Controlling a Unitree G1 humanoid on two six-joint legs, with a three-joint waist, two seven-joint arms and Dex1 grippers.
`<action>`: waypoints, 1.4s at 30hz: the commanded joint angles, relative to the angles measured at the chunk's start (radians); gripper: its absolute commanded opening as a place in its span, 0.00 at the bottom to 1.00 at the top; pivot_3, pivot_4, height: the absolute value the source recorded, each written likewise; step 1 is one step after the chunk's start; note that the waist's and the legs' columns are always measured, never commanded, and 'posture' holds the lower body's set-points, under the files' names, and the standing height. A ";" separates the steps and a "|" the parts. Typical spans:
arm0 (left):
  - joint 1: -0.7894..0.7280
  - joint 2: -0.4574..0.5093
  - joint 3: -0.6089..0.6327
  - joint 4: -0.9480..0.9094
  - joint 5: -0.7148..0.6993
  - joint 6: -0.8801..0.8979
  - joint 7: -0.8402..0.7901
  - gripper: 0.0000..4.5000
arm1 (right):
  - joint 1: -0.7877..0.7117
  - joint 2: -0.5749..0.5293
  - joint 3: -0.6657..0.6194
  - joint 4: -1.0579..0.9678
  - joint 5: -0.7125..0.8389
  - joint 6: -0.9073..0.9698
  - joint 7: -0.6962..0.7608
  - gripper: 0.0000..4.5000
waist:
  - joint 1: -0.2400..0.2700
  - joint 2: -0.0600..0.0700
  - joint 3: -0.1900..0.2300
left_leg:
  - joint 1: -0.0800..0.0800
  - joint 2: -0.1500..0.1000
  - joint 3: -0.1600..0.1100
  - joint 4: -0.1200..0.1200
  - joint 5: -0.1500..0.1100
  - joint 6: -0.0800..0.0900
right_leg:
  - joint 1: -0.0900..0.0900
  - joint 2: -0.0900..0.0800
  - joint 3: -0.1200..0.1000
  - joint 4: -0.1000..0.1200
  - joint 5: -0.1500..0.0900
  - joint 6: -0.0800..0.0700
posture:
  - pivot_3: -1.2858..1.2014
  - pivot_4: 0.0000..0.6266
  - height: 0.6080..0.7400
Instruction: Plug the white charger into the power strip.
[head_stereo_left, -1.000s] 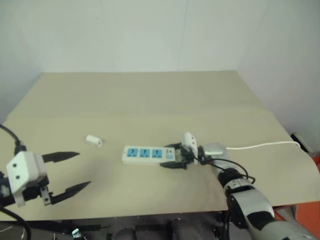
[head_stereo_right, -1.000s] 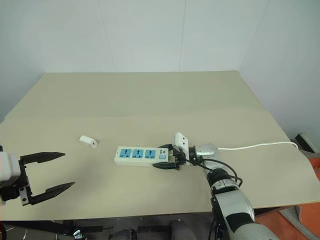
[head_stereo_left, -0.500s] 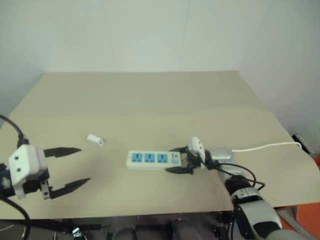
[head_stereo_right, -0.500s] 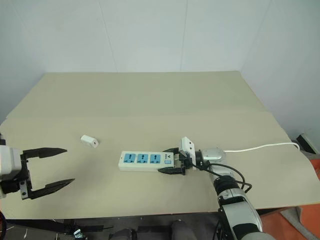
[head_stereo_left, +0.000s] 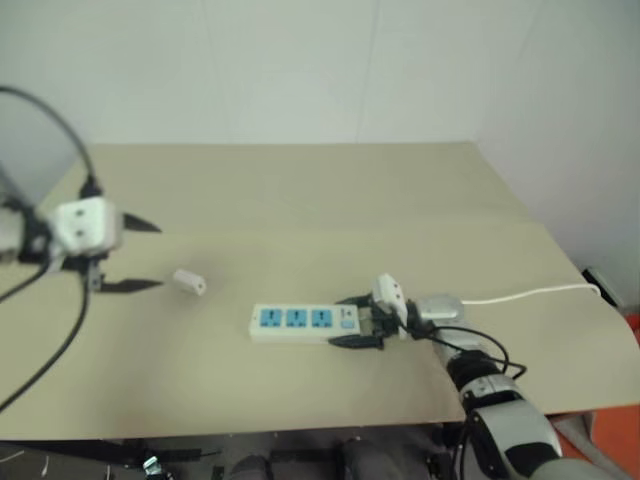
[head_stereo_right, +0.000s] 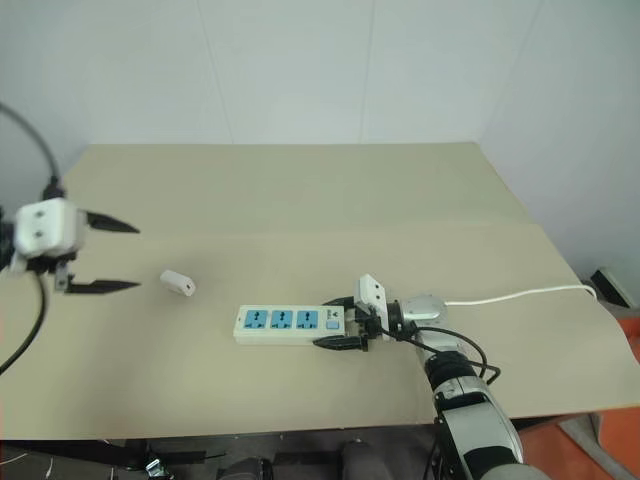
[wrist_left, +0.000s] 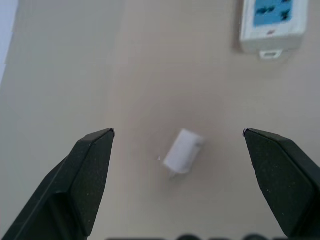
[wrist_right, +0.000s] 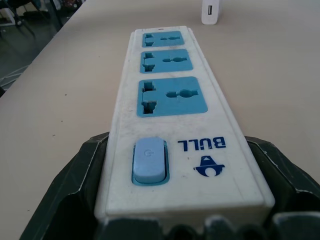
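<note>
The right pincer (head_stereo_right: 338, 321) clamped the strip (head_stereo_right: 290, 322) at its switch end on the table (head_stereo_right: 300, 190) while the left pincer (head_stereo_right: 115, 256), wide open and empty, hung near the charger (head_stereo_right: 177, 283), best straddled squarely before closing

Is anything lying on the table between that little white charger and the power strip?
No. The white charger and the power strip have bare tan table between them; this shows in the right eye view.
</note>
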 joint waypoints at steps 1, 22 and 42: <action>-0.254 -0.049 -0.173 0.257 0.172 -0.176 -0.063 1.00 | 0.002 0.015 0.007 0.003 0.005 -0.007 -0.009 0.76 | 0.001 0.000 0.000 | -0.001 0.000 0.000 0.000 0.000 0.000 | 0.000 0.000 0.000 0.000 0.000 0.000 | 0.52 0.24 1.00; -0.576 -0.374 -0.593 0.763 0.559 -0.458 -0.014 1.00 | 0.006 0.017 0.024 -0.011 0.002 0.002 -0.014 0.76 | -0.002 -0.001 0.000 | -0.002 0.000 -0.001 0.002 0.000 0.000 | -0.001 0.001 0.000 0.002 0.000 0.001 | 0.52 0.24 1.00; -0.507 -0.449 -0.629 0.787 0.730 -0.458 0.218 1.00 | 0.033 0.025 0.024 -0.045 0.008 0.015 -0.041 0.76 | -0.002 -0.001 0.000 | -0.002 0.000 -0.002 0.002 0.000 0.000 | -0.001 0.001 0.000 0.002 0.000 0.001 | 0.52 0.24 1.00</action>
